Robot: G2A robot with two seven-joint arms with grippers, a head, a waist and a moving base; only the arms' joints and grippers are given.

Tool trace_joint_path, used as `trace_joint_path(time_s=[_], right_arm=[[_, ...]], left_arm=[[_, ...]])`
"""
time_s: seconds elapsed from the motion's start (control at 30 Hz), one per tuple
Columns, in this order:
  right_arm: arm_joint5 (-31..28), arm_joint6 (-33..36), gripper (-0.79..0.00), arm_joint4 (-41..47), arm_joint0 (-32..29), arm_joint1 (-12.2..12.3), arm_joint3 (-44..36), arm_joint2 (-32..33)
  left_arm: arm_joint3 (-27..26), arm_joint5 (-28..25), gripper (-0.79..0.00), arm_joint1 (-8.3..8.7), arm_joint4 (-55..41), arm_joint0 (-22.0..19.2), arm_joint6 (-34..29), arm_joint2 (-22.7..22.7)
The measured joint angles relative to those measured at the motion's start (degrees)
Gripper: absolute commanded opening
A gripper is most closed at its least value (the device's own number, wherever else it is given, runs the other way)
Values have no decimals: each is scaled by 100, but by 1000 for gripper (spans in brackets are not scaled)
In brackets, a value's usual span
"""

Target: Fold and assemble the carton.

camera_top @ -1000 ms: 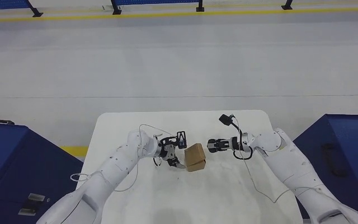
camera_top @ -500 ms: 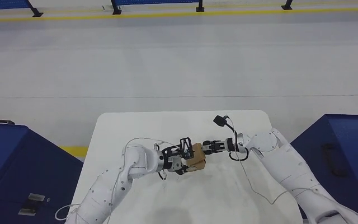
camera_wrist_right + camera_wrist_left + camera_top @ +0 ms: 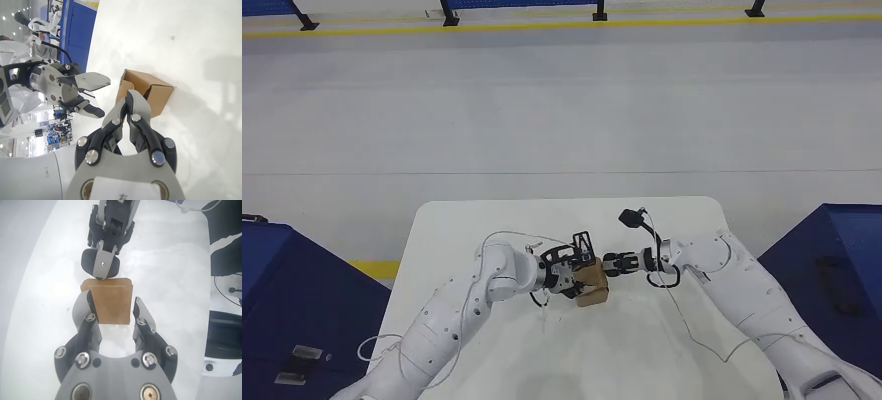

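Note:
A small brown carton [image 3: 593,283] lies on the white table [image 3: 672,350] near its middle. In the left wrist view the carton [image 3: 113,306] sits between the spread fingers of my left gripper [image 3: 112,297], which is open around it; whether the fingers touch its sides is unclear. My right gripper [image 3: 128,93] is shut, its tips against the carton's [image 3: 157,94] end where a flap stands slightly ajar. From the left wrist, the right gripper [image 3: 100,277] touches the carton's far edge. In the top view the left gripper [image 3: 578,262] and right gripper [image 3: 608,265] meet at the carton.
Blue cabinets stand off the table on both sides [image 3: 282,300] [image 3: 842,260]. A thin cable [image 3: 697,335] trails over the table by the right arm. Bare table surface lies in front of and behind the carton.
The left gripper has come in from the left and now straddles the carton. The right gripper has slid left until its tips touch the carton. The carton has barely shifted.

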Motion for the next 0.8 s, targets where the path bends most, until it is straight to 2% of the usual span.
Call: trace_joint_path(time_s=[0.23,0.5,0.8], right_arm=[[-44,-12,-785,-28,67,-40,145,-39],[-21,-27,-785,-99,64,-71,176,-88],[-40,-58,-785,-161,22,-100,205,-124]], left_arm=[[420,2,-406,-118,-273,-252,-80,200],[652,77,-413,-263,-397,-448,-144,476],[906,217,-459,-394,-398,-614,-38,650]])
